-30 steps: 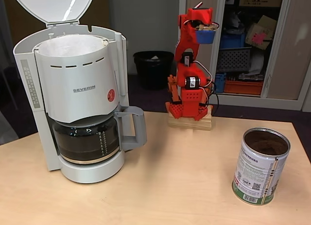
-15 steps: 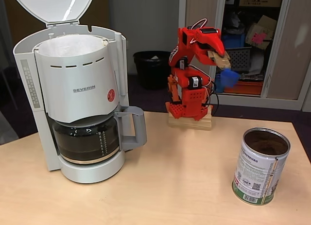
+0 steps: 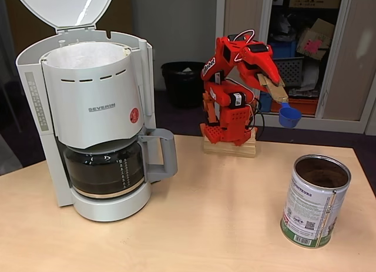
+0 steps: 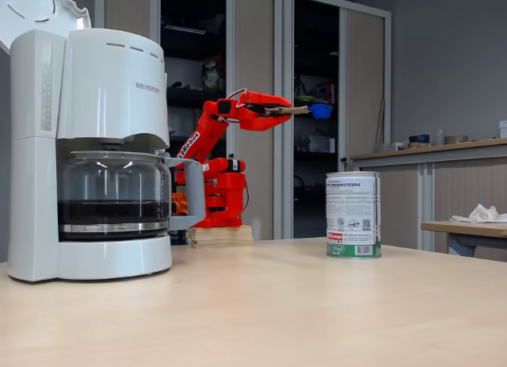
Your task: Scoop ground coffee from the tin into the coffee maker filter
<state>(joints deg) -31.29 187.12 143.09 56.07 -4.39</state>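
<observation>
In the fixed view from above and in front, a red arm (image 3: pixel 226 101) is seen mounted on a wooden block (image 3: pixel 230 147) at the far edge of the wooden surface (image 3: pixel 194 225). The tool (image 3: pixel 275 87) is clamped on the tan handle of a small blue scoop (image 3: pixel 289 116), which is held in the air, up and to the left of the tin (image 3: pixel 315 200) and well apart from it. The tin is stood upright near the right edge of the surface, its top open and its dark brown inside shown. The white coffee maker (image 3: pixel 94 119) is placed at the left, its hinged lid (image 3: pixel 63 7) raised; the coffee maker filter (image 3: pixel 85 53) is seen as white paper lining the top basket. A glass carafe (image 3: pixel 106 169) is seated below.

In the fixed view from the side at surface height, the arm (image 4: pixel 214 165) is stretched out level toward the right, and the tool (image 4: pixel 277 110) is closed on the scoop (image 4: pixel 320 110), held higher than the tin (image 4: pixel 353 215) and slightly left of it. The coffee maker (image 4: pixel 87 145) is seen at the left, with dark liquid in the carafe (image 4: pixel 111 196).
</observation>
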